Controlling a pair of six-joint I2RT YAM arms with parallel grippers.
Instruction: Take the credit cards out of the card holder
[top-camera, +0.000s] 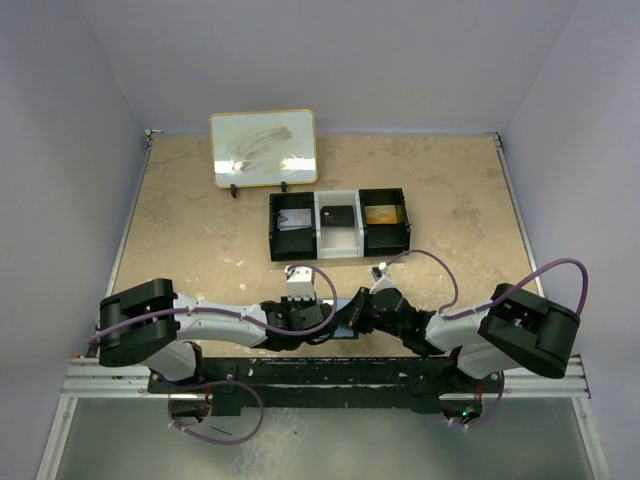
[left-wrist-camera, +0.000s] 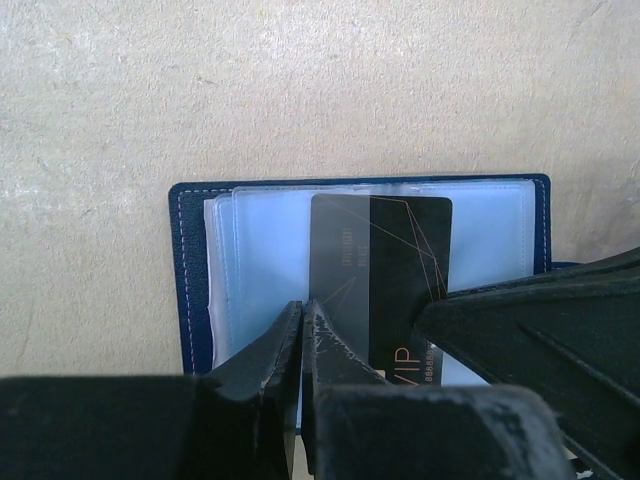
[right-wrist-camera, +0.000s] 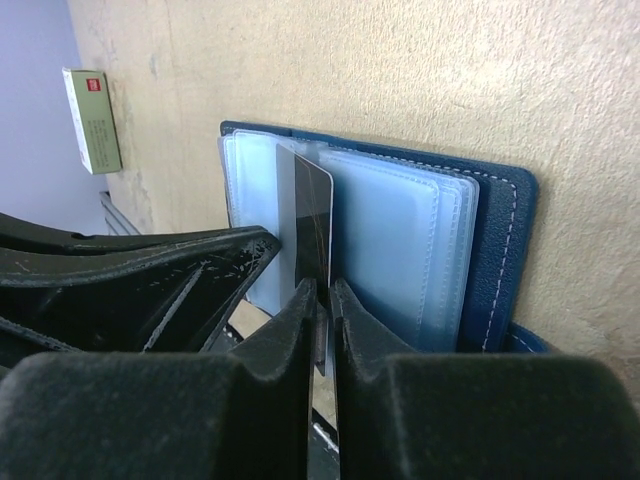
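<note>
The card holder (left-wrist-camera: 190, 280) lies open on the table, dark navy with pale blue clear sleeves (right-wrist-camera: 400, 240). It also shows as a small blue patch (top-camera: 346, 328) between the two arms. A black credit card (left-wrist-camera: 400, 270) marked VIP sticks partway out of a sleeve. My right gripper (right-wrist-camera: 325, 290) is shut on this card (right-wrist-camera: 312, 220), which stands edge-on between its fingers. My left gripper (left-wrist-camera: 302, 308) is shut, its tips pressed together on the sleeve beside the card's left edge. Whether it pinches the plastic I cannot tell.
A three-compartment tray (top-camera: 272, 225), black with a white middle, stands behind the arms, with a small whiteboard (top-camera: 264, 148) propped beyond it. A small red-and-white box (top-camera: 300, 276) shows in the right wrist view, near the wall. Purple walls enclose the table.
</note>
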